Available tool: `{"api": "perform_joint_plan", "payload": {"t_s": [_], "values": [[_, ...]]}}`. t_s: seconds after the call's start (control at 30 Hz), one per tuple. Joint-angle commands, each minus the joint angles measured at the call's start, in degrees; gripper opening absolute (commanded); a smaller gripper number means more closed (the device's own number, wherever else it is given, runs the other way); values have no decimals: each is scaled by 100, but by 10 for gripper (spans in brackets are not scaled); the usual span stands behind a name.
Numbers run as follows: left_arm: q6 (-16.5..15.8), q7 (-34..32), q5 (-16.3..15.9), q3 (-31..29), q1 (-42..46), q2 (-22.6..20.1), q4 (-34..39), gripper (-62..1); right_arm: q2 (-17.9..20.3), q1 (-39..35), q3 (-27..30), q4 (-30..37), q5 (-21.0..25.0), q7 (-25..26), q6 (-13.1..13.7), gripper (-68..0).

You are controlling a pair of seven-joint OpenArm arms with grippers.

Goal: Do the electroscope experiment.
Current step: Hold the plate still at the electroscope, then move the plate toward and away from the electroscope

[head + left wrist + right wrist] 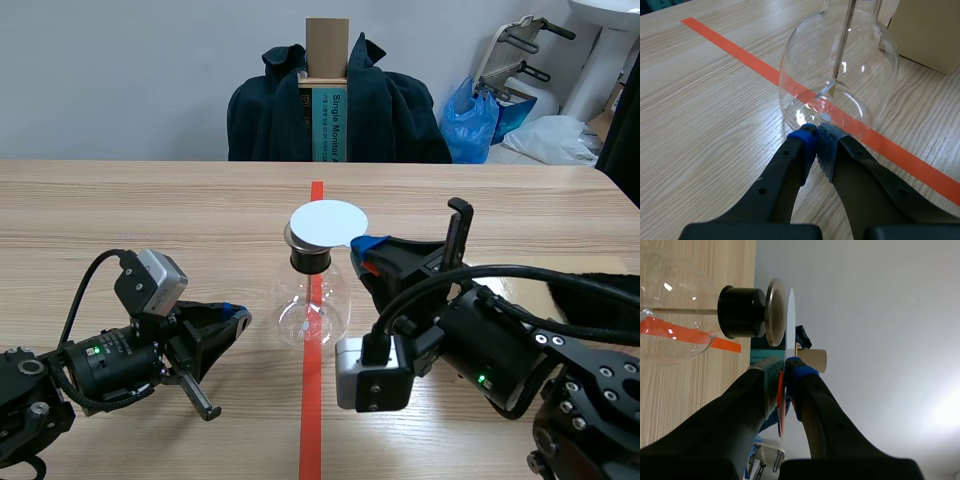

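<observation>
On the orange-red tape line (312,420) at the middle of the table (150,200), the electroscope flask (312,305) is standing upright, and you are seeing it as a clear glass bulb. A black stopper (310,260) is plugging its neck, and a metal plate (775,312) is sitting on top of the stopper. Inside the glass, a thin rod (845,40) is hanging down to small foil leaves (827,90) near the bottom.

A white disc (328,223) is lying flat just over the metal plate, covering it. You cannot tell from these views whether the two are touching.

Your right pincer (365,250) is coming in from the right and is clamped on the near edge of the white disc. In the right wrist view the disc (790,315) is running edge-on between the pads, with something orange-red pinched there too.

Your left pincer (240,315) is held low above the table to the left of the flask. Its fingertips (807,137) are pressed together on nothing, pointing at the foot of the glass and sitting just beside it.

Past the flask, a cardboard box (930,30) is showing in the left wrist view. Across the table, a chair draped with a dark jacket (400,110) is standing, with a blue bag (475,120) beside it.
</observation>
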Motion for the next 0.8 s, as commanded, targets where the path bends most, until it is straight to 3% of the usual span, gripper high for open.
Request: {"api": "perform_joint_plan", "payload": {"t_s": [0.0,0.2,0.37,0.77], "values": [[-11,-85,-52,-7,-28,13,96,-577,76,68,48,149,44,-2,-85,-667],[-11,-85,-52,-7,-28,13,96,-577,76,68,48,149,44,-125,-181,-667],[-11,-85,-52,-7,-28,13,96,-577,76,68,48,149,44,-850,-385,-667],[-11,-85,-52,-7,-28,13,96,-577,76,68,243,149,-42,-2052,-378,-667]]}}
